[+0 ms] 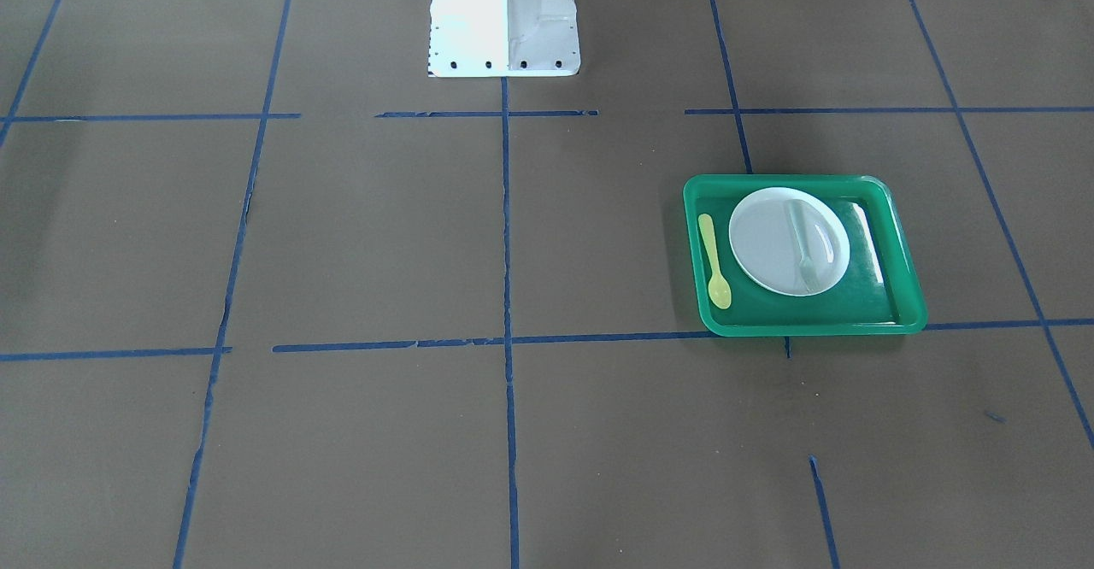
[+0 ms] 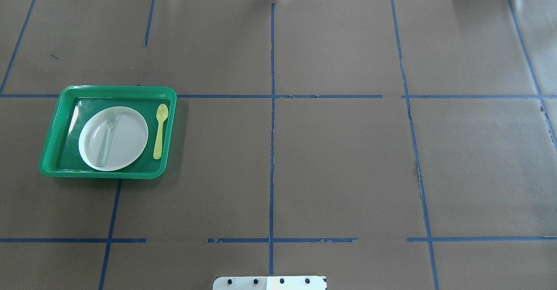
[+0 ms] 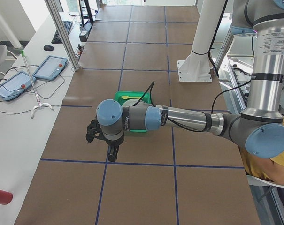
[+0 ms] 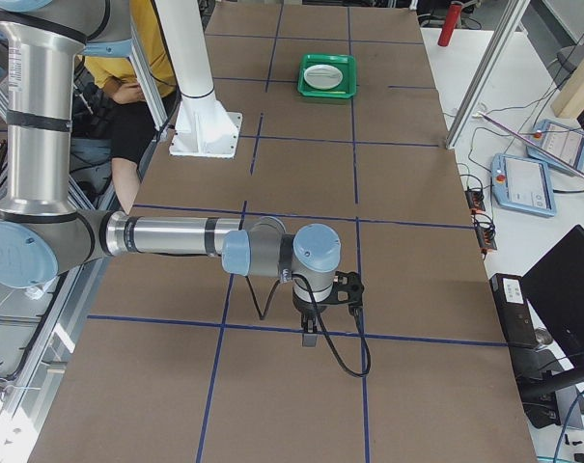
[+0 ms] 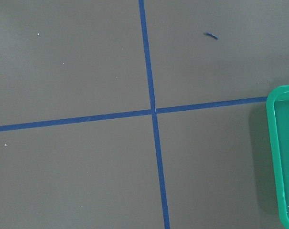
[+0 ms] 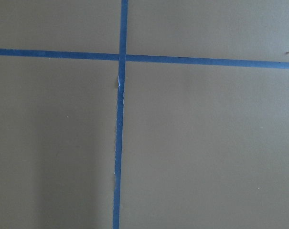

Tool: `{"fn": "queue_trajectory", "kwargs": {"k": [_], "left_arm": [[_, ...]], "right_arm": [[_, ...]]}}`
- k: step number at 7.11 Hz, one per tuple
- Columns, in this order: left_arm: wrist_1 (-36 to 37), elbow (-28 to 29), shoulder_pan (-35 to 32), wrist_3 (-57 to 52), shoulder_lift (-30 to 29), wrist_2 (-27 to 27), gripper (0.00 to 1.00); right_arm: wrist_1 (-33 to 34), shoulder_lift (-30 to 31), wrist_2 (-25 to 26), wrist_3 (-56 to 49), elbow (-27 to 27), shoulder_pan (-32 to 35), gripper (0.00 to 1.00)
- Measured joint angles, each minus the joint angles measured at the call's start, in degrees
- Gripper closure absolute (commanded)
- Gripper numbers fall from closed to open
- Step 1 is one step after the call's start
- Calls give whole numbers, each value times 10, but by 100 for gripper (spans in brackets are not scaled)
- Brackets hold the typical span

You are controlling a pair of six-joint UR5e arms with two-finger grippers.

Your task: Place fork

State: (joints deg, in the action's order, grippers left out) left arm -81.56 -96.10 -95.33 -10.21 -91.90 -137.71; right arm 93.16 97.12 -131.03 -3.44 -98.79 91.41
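The pale translucent fork (image 2: 106,137) lies on the white plate (image 2: 128,139) inside the green tray (image 2: 109,90), tines toward the far side. It also shows in the front-facing view (image 1: 804,244) on the plate (image 1: 769,249). My left gripper (image 3: 112,153) shows only in the exterior left view, above the table, nearer that camera than the tray (image 3: 120,95). It is open. My right gripper (image 4: 309,338) shows only in the exterior right view, far from the tray (image 4: 327,92). It is open. Neither wrist view shows fingers.
A yellow spoon (image 2: 159,131) lies in the tray beside the plate. The tray's corner (image 5: 283,157) shows at the right edge of the left wrist view. A white post stands at the table's edge. Blue tape lines cross the brown table cover.
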Motion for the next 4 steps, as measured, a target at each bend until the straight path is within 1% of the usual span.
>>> {"fn": "queue_trajectory", "kwargs": {"k": [2,3,4], "left_arm": [[-15,14,0,3,13,0,0],[-41,16,13,4,18,-1,0],[-70,16,55,19,19,-2,0]], "right_arm": [[0,0,0,0,0,0,0],[0,0,0,0,0,0,0],[0,0,1,0,0,0,0]]}}
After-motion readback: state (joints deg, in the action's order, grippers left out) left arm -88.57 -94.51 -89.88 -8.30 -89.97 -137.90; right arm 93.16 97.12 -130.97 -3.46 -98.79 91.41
